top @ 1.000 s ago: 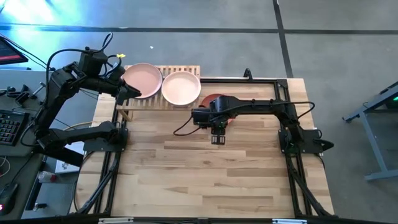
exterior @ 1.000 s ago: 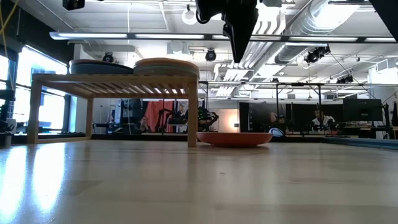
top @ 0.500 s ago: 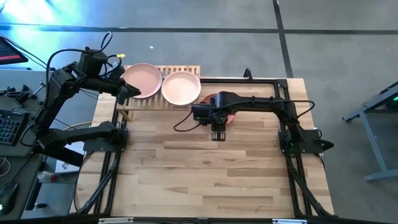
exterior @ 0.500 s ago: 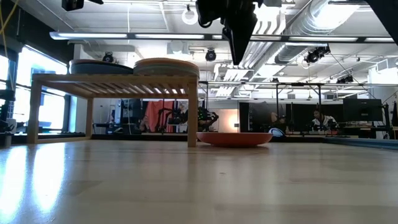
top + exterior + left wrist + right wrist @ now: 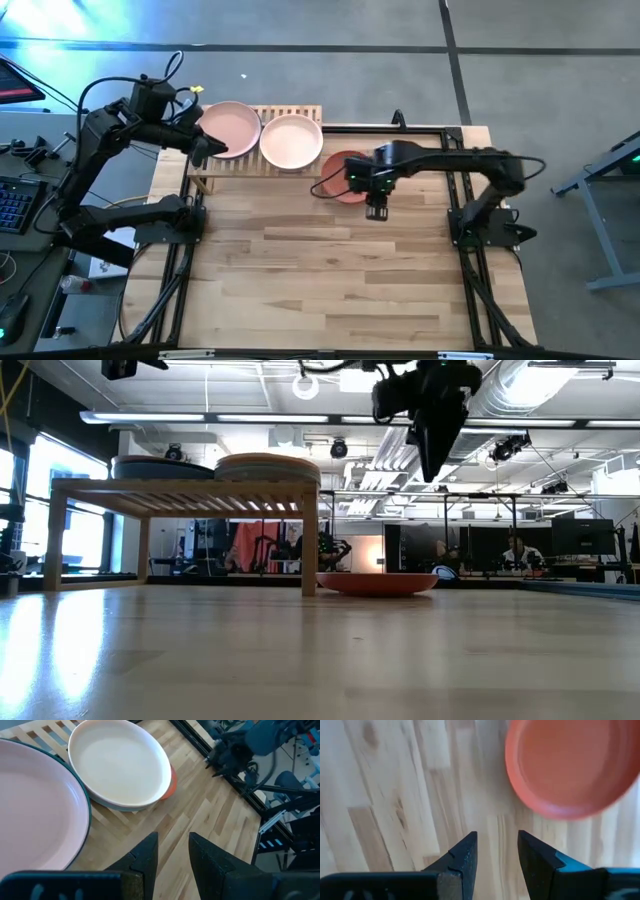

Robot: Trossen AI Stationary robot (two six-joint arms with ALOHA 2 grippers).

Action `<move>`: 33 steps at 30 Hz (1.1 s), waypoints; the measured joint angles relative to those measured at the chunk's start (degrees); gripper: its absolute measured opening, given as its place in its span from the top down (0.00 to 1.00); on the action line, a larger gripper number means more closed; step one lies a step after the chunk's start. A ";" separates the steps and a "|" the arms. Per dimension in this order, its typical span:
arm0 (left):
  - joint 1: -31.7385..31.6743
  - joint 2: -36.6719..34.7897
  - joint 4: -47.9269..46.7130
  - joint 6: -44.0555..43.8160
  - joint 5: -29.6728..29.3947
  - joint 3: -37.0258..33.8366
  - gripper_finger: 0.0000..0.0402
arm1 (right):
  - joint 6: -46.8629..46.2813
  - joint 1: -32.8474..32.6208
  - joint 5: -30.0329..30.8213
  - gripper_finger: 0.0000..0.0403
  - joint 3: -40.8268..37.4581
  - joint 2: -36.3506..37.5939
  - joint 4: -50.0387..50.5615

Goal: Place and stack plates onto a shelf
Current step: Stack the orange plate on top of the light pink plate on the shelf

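Note:
The light-wood shelf [image 5: 283,110] stands at the table's far left and carries two plate stacks. One is topped by a pink plate [image 5: 231,128], the other by a pale peach plate [image 5: 292,140]. In the low view the left stack [image 5: 160,466] looks dark and the right stack [image 5: 268,465] tan. A terracotta plate [image 5: 340,172] rests by its base on the table, just right of the shelf. My right gripper [image 5: 376,211] hangs open and empty above the table at the terracotta plate's near right [image 5: 570,765]. My left gripper [image 5: 207,150] is open and empty beside the pink plate's left rim [image 5: 35,805].
A black frame [image 5: 440,130] runs along the table's far and side edges. The near half of the plank table [image 5: 330,280] lies open below the arms. A keyboard and other gear [image 5: 15,200] lie off the table to the left.
My right gripper has moved toward the table's right edge, from in front of the terracotta plate's middle to its near right. It stays pointing down at about the same height. The plates and my left arm have kept still.

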State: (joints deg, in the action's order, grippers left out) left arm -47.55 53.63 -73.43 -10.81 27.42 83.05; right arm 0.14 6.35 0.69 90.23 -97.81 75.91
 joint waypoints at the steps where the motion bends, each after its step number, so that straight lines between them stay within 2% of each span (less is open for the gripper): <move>1: 0.02 0.25 0.00 -0.33 0.00 0.00 0.76 | 0.38 0.19 -0.55 0.71 -2.42 1.93 -3.04; 9: 0.02 2.90 0.02 -1.98 0.00 0.00 0.76 | 7.25 2.23 -5.27 0.71 -22.11 13.72 -25.85; 16: 0.02 4.26 -0.06 -4.04 0.04 0.00 0.76 | 13.83 3.62 -5.21 0.71 -34.59 14.21 -41.44; 25: 0.02 3.71 -1.20 -7.08 0.61 0.00 0.76 | 19.30 6.40 -5.55 0.71 -43.31 13.45 -57.76; 29: 0.04 3.47 -2.36 -7.12 0.72 0.00 0.76 | 19.84 7.65 -7.37 0.71 -43.93 10.42 -59.30; 33: 0.04 3.45 -3.05 -7.67 0.67 0.00 0.76 | 22.61 8.18 -6.40 0.71 -43.84 6.50 -60.67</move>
State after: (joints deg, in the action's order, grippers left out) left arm -47.51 57.08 -76.48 -18.48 28.09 83.05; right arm 22.75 14.53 -5.72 46.39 -91.32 15.24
